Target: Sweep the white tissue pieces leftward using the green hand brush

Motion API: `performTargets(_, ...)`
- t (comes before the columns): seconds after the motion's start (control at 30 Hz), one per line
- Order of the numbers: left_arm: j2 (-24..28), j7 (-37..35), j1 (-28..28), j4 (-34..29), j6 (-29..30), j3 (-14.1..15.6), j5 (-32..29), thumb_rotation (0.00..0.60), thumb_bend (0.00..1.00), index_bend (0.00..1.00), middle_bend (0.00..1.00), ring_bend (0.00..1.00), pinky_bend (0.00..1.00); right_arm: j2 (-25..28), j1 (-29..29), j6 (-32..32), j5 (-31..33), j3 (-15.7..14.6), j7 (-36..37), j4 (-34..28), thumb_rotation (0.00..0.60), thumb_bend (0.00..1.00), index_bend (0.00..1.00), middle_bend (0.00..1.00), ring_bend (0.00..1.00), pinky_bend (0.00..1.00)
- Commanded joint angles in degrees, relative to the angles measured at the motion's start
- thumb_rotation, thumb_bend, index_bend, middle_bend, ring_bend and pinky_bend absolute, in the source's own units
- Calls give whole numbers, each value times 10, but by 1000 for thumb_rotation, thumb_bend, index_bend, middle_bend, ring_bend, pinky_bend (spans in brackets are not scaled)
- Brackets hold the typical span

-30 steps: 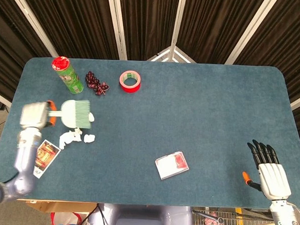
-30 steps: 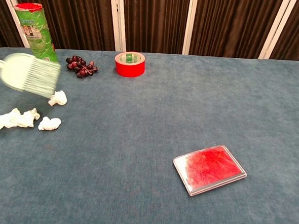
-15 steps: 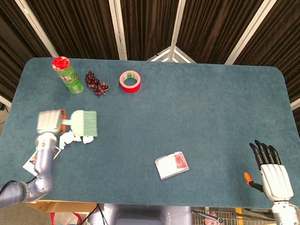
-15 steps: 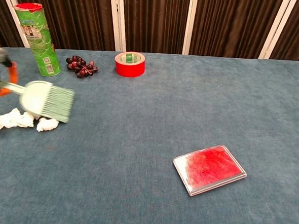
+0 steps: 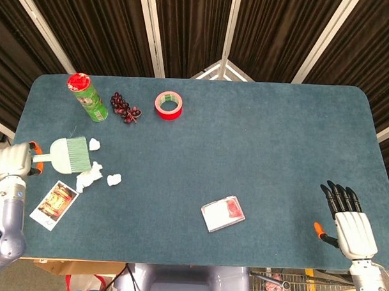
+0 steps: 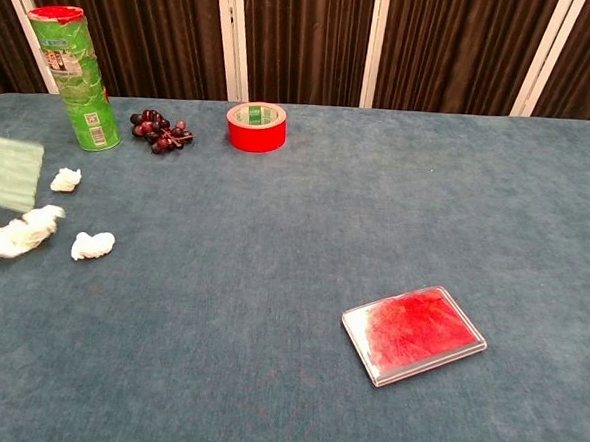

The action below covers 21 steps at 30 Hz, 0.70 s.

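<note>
Chest view cuts off the green hand brush at its blurred bristles.

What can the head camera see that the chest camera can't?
Only the head view shows the left robot hand holding the brush by its handle, the right robot hand open near the table's edge, and a picture card. The chest view shows nothing extra, just the brush's bristles at its edge. Both show the tissue pieces, green can, grapes, red tape and clear box.
</note>
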Motion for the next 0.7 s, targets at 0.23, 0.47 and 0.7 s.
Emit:
performTargets(0.23, 32, -102, 48, -131, 35, 22, 230, 600, 725, 750, 1000, 1000, 1000, -3, 5, -6, 1, 2, -3, 0, 600, 322, 0, 0, 0, 2)
performTargets(0.47, -40, -7, 51, -174, 39, 92, 270, 600, 616, 671, 1000, 1000, 1000, -2, 6, -7, 2, 2, 2, 2, 600, 321, 0, 0, 0, 2)
performTargets(0.7, -89, 28, 65, -166, 59, 117, 286, 600, 121, 407, 1000, 1000, 1000, -1, 4, -3, 2, 2, 6, 1, 600, 322, 0, 0, 0, 1)
